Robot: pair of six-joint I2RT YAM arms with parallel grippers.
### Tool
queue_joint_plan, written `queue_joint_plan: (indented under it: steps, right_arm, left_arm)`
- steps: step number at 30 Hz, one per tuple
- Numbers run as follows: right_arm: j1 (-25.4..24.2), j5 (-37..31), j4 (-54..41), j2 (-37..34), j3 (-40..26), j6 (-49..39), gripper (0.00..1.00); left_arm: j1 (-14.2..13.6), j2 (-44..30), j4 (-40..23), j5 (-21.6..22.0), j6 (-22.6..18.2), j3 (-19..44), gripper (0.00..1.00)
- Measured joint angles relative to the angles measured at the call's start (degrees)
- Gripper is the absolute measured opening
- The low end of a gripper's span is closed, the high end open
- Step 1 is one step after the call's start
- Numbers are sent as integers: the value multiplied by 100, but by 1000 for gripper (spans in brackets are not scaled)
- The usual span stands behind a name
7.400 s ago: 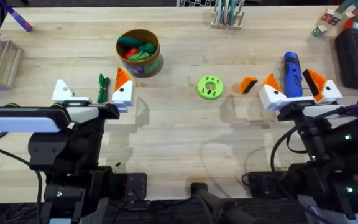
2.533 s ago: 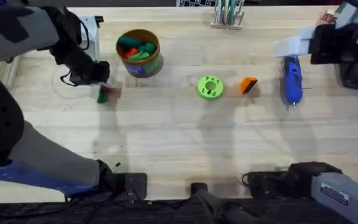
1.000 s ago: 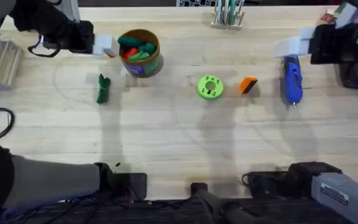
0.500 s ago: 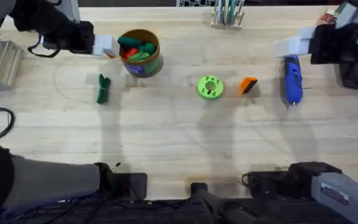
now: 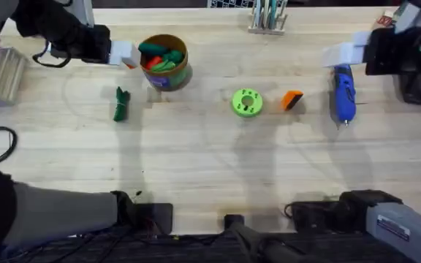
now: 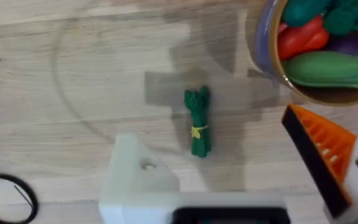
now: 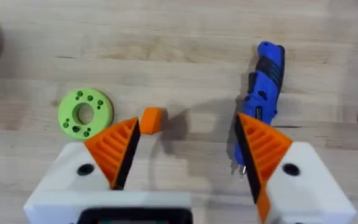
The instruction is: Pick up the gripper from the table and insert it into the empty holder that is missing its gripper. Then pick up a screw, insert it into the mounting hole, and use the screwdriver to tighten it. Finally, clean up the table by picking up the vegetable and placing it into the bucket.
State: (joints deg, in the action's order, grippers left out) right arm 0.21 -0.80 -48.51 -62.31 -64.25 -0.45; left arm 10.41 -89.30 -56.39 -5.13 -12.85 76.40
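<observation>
We see the left tool (image 6: pixel 235 186) raised over the surface (image 5: pixel 210 168) with its jaws apart and empty, one holder (image 6: pixel 135 177) bare, the other carrying an orange pad. Below it the vegetable (image 6: pixel 197 121) lies flat, near the bucket (image 5: pixel 164 61) full of toy food. The right tool (image 7: pixel 185 155) hangs open too, both orange pads (image 7: pixel 118 148) fitted. Under it a small orange block (image 7: pixel 151 120) rests between the lime-green disc (image 7: pixel 84 112) and the screwdriver (image 7: pixel 263 81), apart from both.
</observation>
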Motion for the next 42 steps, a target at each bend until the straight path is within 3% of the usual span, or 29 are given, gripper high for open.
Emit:
queue_joint_plan:
  steps: [8, 13, 20, 30, 35, 42]
  right_arm:
    - [0, 0, -2, 1, 0, 0, 933]
    - [0, 0, 0, 1, 0, 0, 934]
    - [0, 0, -2, -2, -2, 0, 933]
    - [0, 0, -2, -1, -4, 0, 933]
    - [0, 0, -2, 0, -7, 0, 933]
    - [0, 0, -2, -1, -11, 0, 933]
  left_arm:
    - [-40, 0, 517, -481, 3, 0, 985]
    - [-335, 156, 1127, -840, 7, -2, 985]
    - [-802, 1196, 1421, -1051, 3, -2, 985]
    - [-815, 2369, 1445, -1075, 4, -66, 985]
    - [-814, 2996, 2190, -1119, 5, -794, 985]
    - [-814, 4032, 4082, -1370, 3, -2674, 985]
